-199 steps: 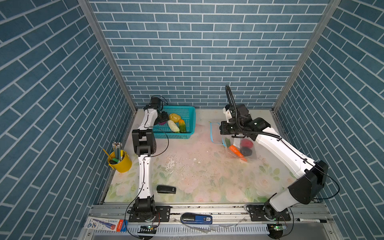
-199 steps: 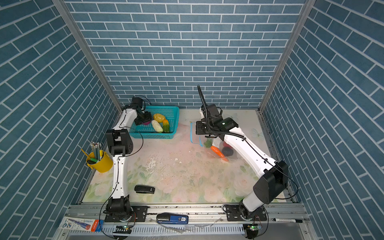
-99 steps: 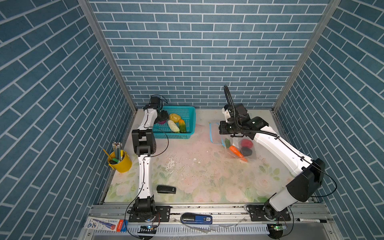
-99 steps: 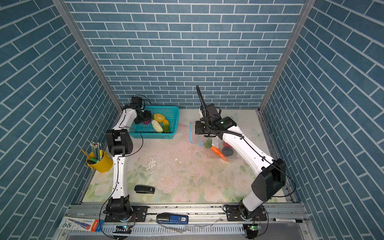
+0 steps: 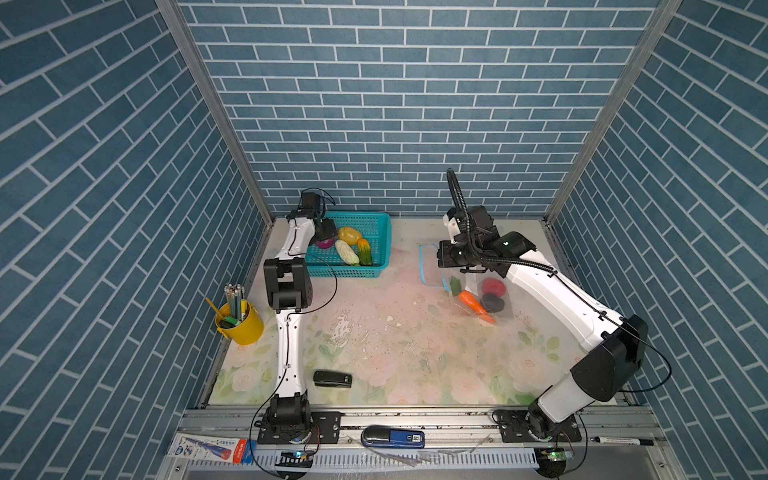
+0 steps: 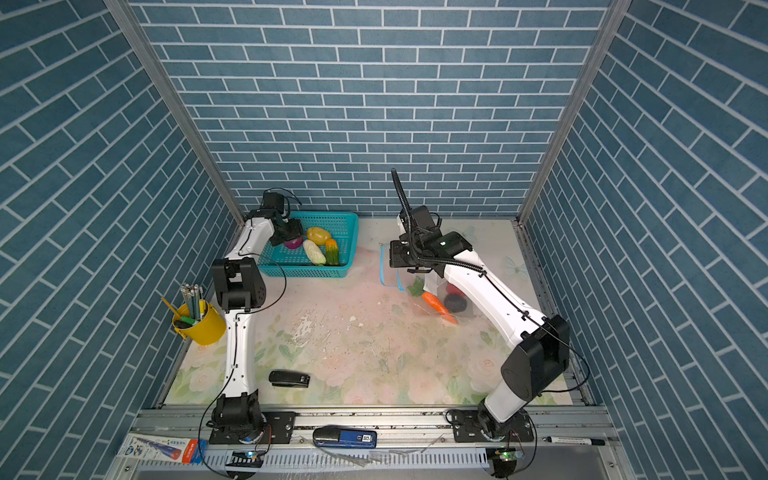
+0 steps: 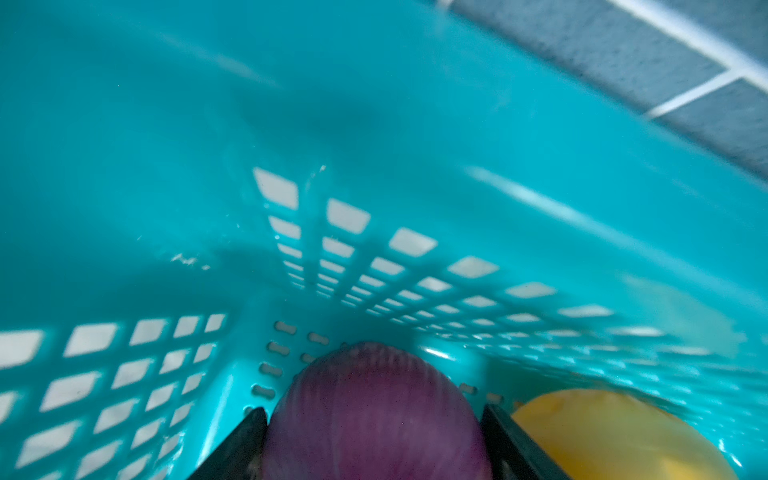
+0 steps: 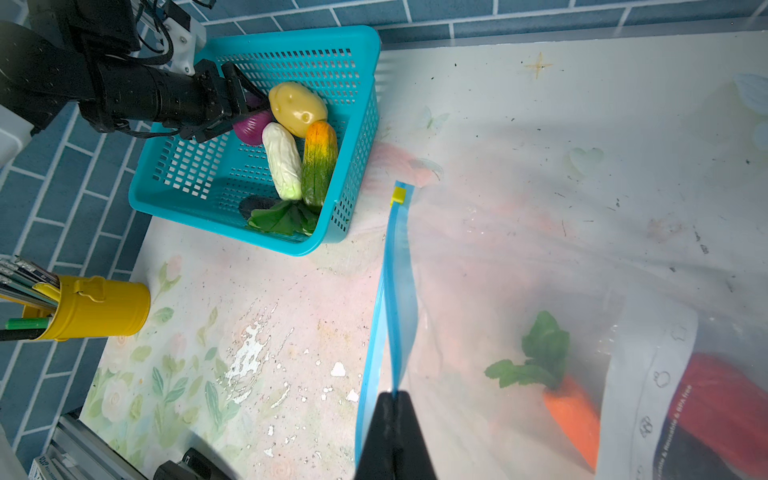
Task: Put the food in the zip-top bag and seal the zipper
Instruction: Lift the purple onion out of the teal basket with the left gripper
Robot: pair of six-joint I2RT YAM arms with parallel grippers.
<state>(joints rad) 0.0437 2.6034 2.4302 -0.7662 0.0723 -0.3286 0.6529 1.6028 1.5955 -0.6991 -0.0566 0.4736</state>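
Observation:
My left gripper (image 5: 326,237) (image 7: 374,415) reaches into the teal basket (image 5: 353,272) (image 7: 374,124), both fingers pressed against the sides of the purple onion (image 7: 374,386) (image 8: 251,126), which rests on the basket floor. Beside it lie a yellow potato (image 8: 297,108), white cabbage (image 8: 282,160), a green-orange piece (image 8: 319,162) and a dark eggplant (image 8: 255,203). The clear zip-top bag (image 5: 478,291) (image 8: 540,249) lies on the right with a carrot (image 8: 573,411), a red strawberry (image 5: 494,286) and a dark piece inside. My right gripper (image 5: 441,257) (image 8: 392,399) is shut on the upper lip of the blue zipper (image 8: 399,291), mouth parted; the yellow slider (image 8: 398,195) sits at its far end.
A yellow pencil cup (image 5: 239,324) stands by the left wall. A black stapler (image 5: 332,379) lies near the front edge of the floral mat. On the front rail are a blue device (image 5: 392,438) and a marker (image 5: 619,440). Brick walls enclose three sides.
The right arm's elbow has drifted slightly left while its gripper keeps hold of the bag's lip. The left gripper stays in the basket at the onion.

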